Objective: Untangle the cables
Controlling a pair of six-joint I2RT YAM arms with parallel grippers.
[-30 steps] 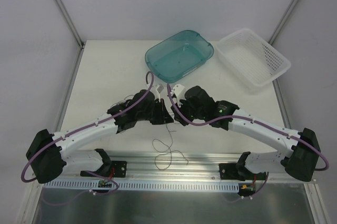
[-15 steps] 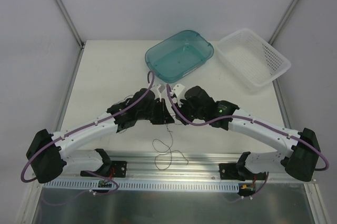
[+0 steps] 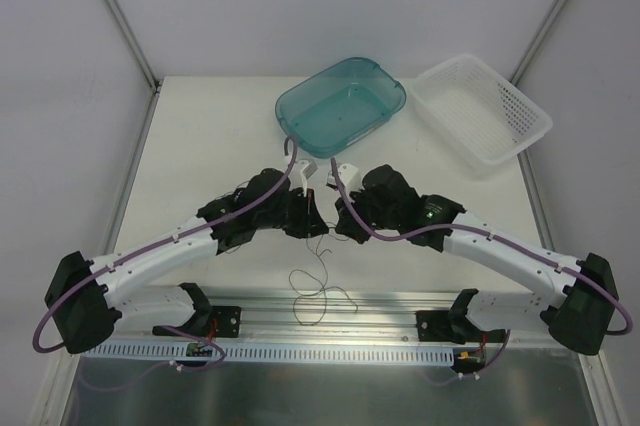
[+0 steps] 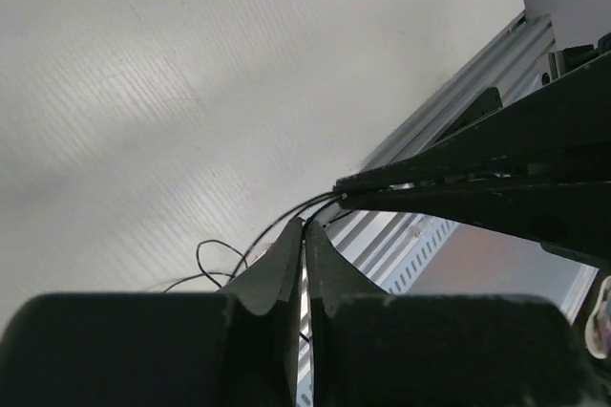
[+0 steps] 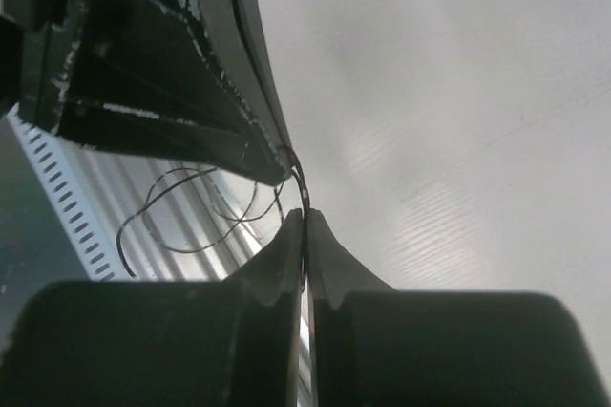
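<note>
The cables (image 3: 316,291) are thin black wiry strands. They hang in loose loops from the point where both grippers meet, down to the table's near edge. My left gripper (image 3: 312,220) is shut on a strand; in the left wrist view (image 4: 304,225) a cable (image 4: 286,219) runs from its tips to the right gripper's fingers (image 4: 458,173). My right gripper (image 3: 334,222) is shut on a strand too; in the right wrist view (image 5: 304,214) the cable (image 5: 298,178) leaves its tips right beside the left gripper's fingers (image 5: 220,82). The loops (image 5: 181,221) dangle below.
A teal plastic tub (image 3: 342,106) stands at the back centre and a white mesh basket (image 3: 482,111) at the back right. An aluminium rail (image 3: 330,321) runs along the table's near edge under the hanging loops.
Both grippers have stayed almost in place, still tip to tip and shut. The arms' elbows have swung outward a little. The hanging loops have barely moved.
</note>
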